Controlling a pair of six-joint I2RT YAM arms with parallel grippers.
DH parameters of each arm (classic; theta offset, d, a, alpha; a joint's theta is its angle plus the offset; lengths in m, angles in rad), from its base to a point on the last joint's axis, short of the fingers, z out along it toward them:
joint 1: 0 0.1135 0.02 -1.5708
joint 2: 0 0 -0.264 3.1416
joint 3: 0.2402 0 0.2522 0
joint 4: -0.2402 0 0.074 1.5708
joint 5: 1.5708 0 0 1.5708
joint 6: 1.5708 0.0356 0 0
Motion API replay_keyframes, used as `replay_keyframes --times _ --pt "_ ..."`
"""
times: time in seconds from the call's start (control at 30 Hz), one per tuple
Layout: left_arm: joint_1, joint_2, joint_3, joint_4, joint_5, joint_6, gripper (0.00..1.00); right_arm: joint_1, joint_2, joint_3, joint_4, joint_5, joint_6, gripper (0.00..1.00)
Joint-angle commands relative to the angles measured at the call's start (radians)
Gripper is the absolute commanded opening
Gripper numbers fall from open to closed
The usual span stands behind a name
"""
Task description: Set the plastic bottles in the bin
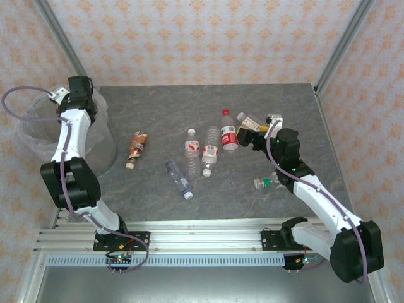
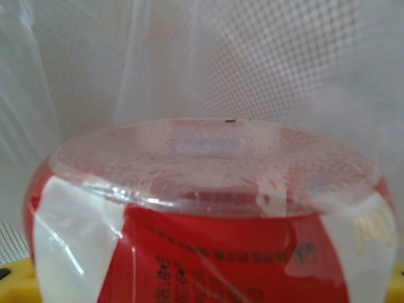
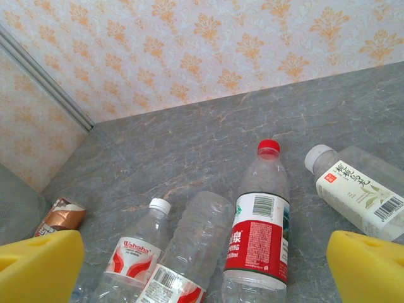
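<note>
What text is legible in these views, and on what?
"Wahaha": label of the left white-capped bottle.
"泉": red label of the red-capped bottle; the smaller print below reads "SPRING", partly cut off.
White-labelled bottle: dark characters and barcode, too small to read.
Red-labelled bottle, left wrist view: print blurred.

Grey marbled tabletop (image 1: 189, 107): matt, smooth, stone-look. Small clear plastic bottles (image 1: 210, 144) mid-table: glossy, shiny film labels. Round translucent plastic bin (image 1: 35, 142) at 9 o'clock: crinkly glossy bag liner. Red-and-white-labelled clear plastic bottle (image 2: 208, 240): glossy base. Ribbed aluminium rail (image 1: 202, 238) at 6 o'clock: satin metal.
</note>
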Motion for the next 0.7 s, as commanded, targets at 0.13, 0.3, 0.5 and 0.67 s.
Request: replay_keyframes --times 0.13,0.3,0.5,0.67 --pt "-0.005 0.029 0.002 -0.071 0.065 -0.049 0.68 0.007 -0.024 -0.007 -0.022 0.013 -0.027 0.99" --pt "-0.004 0.029 0.001 -0.066 0.123 -0.041 0.72 0.006 -0.024 -0.012 -0.022 0.052 -0.016 0.99" --pt "-0.005 0.028 0.012 -0.064 0.191 -0.029 0.75 0.007 -0.034 -0.011 -0.068 0.234 -0.005 0.99" --pt "-0.008 -0.001 0.047 -0.073 0.239 -0.004 0.76 0.006 -0.054 -0.007 -0.142 0.326 0.016 0.99"
